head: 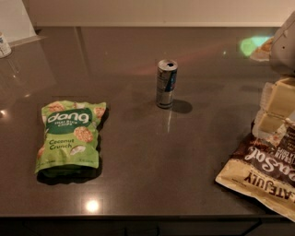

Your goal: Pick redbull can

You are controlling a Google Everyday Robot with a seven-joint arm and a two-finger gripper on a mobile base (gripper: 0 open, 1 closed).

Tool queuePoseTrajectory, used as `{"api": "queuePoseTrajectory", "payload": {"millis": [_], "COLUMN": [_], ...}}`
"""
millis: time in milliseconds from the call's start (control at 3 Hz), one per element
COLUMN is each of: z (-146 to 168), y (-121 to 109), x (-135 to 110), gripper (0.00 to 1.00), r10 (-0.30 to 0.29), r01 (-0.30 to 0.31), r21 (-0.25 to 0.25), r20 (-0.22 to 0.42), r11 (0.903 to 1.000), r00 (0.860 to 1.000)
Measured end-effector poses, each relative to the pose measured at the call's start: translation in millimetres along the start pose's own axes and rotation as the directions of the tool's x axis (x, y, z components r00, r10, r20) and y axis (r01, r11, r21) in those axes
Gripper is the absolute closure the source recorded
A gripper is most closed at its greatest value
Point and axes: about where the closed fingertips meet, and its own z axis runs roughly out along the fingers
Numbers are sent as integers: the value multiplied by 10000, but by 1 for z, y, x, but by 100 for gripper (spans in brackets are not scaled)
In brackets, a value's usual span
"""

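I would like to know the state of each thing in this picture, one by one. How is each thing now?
can: upright on the counter, standing free, not held.
green bag: lying flat, label up, left of the can.
brown bag: lying flat at the right edge, partly out of view.
gripper: at the right edge above the brown bag, apart from the can.

A single camera looks down at a slant from above the near edge of the desk (184, 161), facing across it to the back wall (161, 11). The gripper (269, 109) sits at the right border, cut off there. Most of the desk lies left of the gripper, at middle distance.
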Motion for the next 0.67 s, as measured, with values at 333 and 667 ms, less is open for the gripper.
{"api": "queuePoseTrajectory", "payload": {"millis": [333,667], "z": [0,11], "y": [0,-17], "x": [-1,-14], "gripper": [0,0], "r10": [4,45], "r01": [-4,-43], "r21": [20,-38], "r20": [8,613], "r11": [10000,10000], "r00": [10000,9981]}}
